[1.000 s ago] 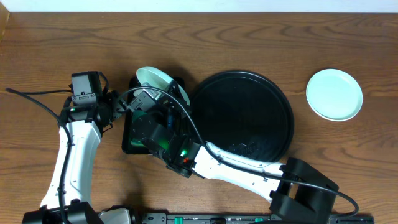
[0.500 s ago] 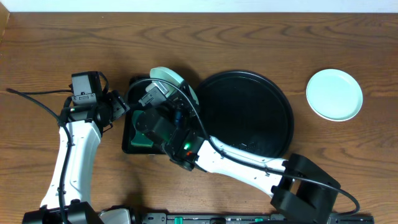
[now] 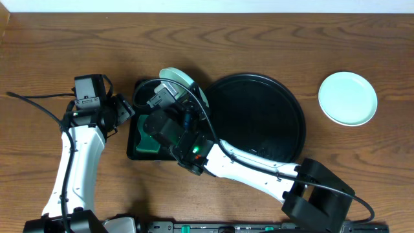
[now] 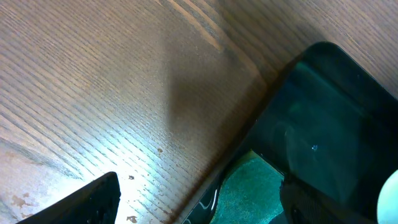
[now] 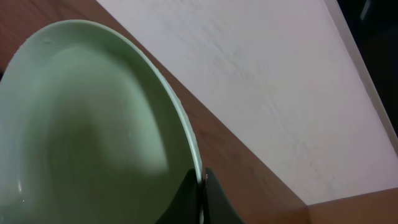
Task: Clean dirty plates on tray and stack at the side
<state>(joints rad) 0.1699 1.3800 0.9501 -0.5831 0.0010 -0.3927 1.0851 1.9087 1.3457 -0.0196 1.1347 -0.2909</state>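
Note:
My right gripper [image 5: 202, 186] is shut on the rim of a pale mint green plate [image 5: 93, 137], and no smear shows on its face. Overhead, that plate [image 3: 176, 75] is held tilted above the far end of the small rectangular tray, beside the left rim of the round black tray [image 3: 294, 123]. A second mint plate [image 3: 347, 98] lies flat on the table at the far right. My left gripper [image 4: 199, 213] stands open and holds nothing, low over the rectangular tray's left edge. Overhead, the left gripper [image 3: 126, 109] is just left of that tray.
The small rectangular black tray [image 4: 323, 112] holds a green sponge [image 4: 249, 186], and my right arm [image 3: 246, 169] hides much of it overhead. Small wet spots mark the wood [image 4: 134, 180] beside it. Bare table lies behind and to the left.
My right arm has carried the mint plate a little to the right, toward the round tray's rim. The left arm has not moved.

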